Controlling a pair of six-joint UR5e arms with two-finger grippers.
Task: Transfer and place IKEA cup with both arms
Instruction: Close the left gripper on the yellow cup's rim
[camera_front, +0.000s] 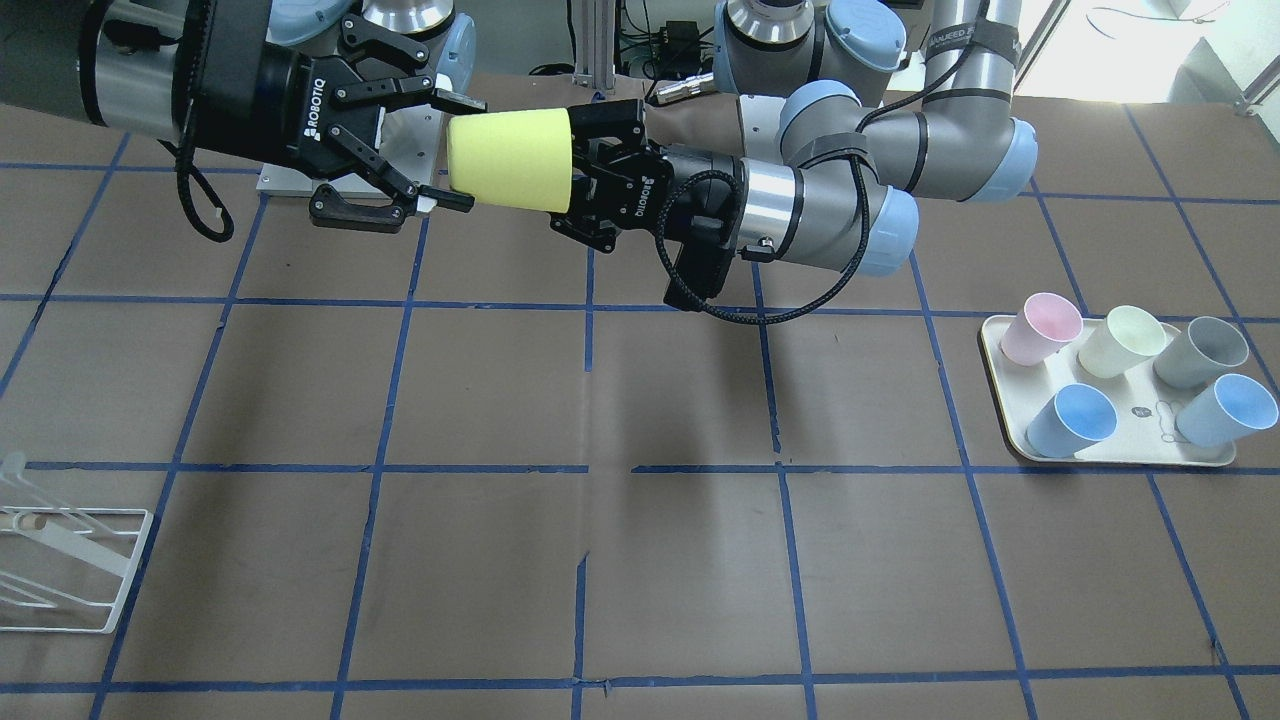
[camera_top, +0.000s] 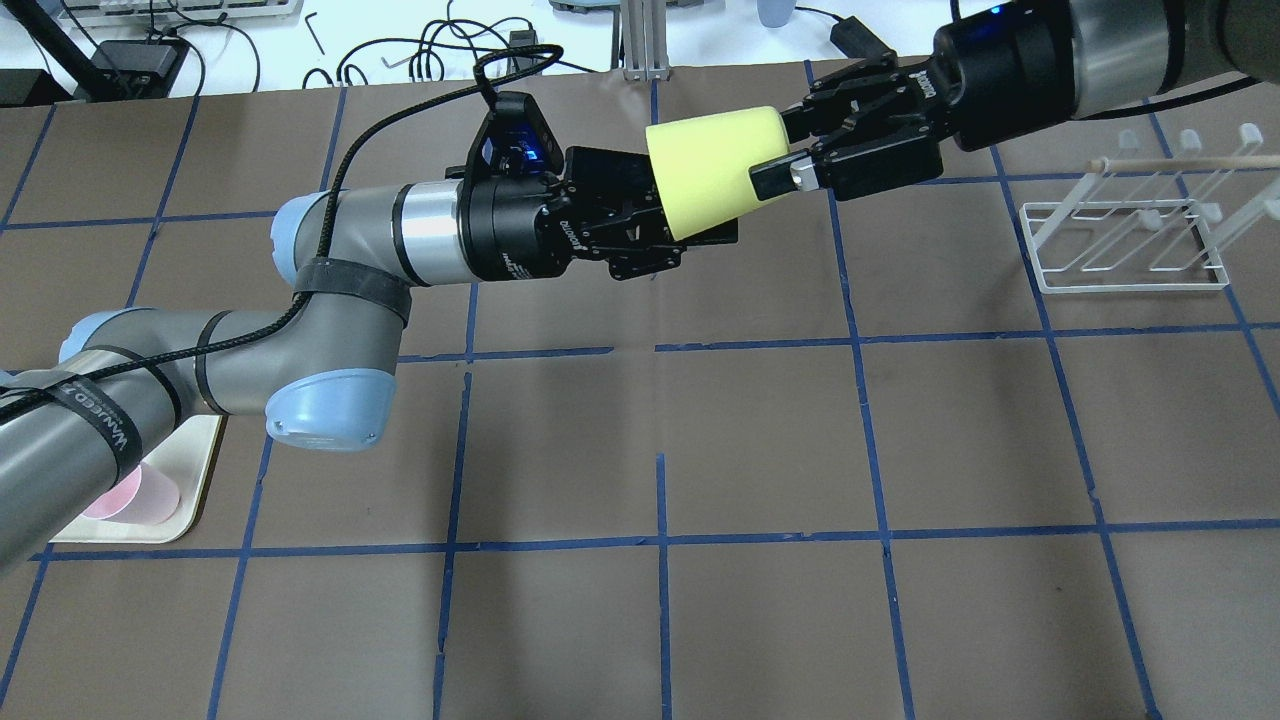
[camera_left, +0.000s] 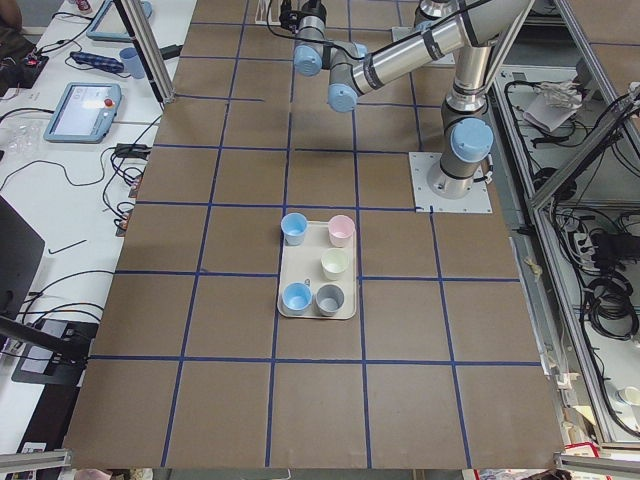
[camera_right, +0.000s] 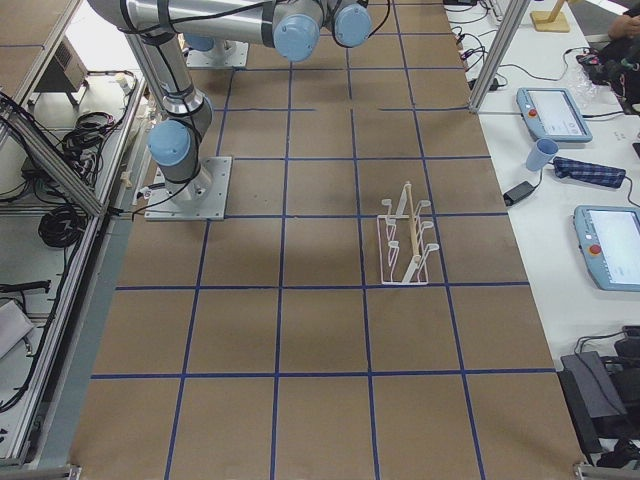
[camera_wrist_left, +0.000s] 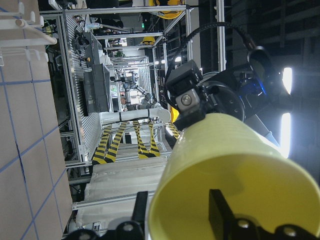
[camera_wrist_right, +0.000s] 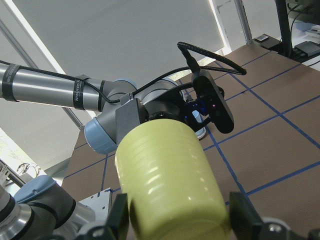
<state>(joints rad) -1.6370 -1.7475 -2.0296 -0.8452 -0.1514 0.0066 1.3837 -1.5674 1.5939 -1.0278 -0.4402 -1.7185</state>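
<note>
The bright yellow IKEA cup (camera_front: 510, 160) is held on its side in the air over the far middle of the table; it also shows in the overhead view (camera_top: 710, 170). My left gripper (camera_front: 585, 165) is still open, closing on its rim wall, one finger inside the cup (camera_wrist_left: 225, 170) and one outside. My right gripper (camera_front: 455, 150) is open, its fingers on either side of the cup's narrow base (camera_wrist_right: 165, 185) and not visibly pressing it. From above, the left gripper (camera_top: 680, 225) and the right gripper (camera_top: 785, 150) face each other across the cup.
A cream tray (camera_front: 1120, 455) at the robot's left holds pink, pale cream, grey and two light blue cups. A white wire rack (camera_top: 1130, 240) stands at the robot's right. Brown table with a blue tape grid.
</note>
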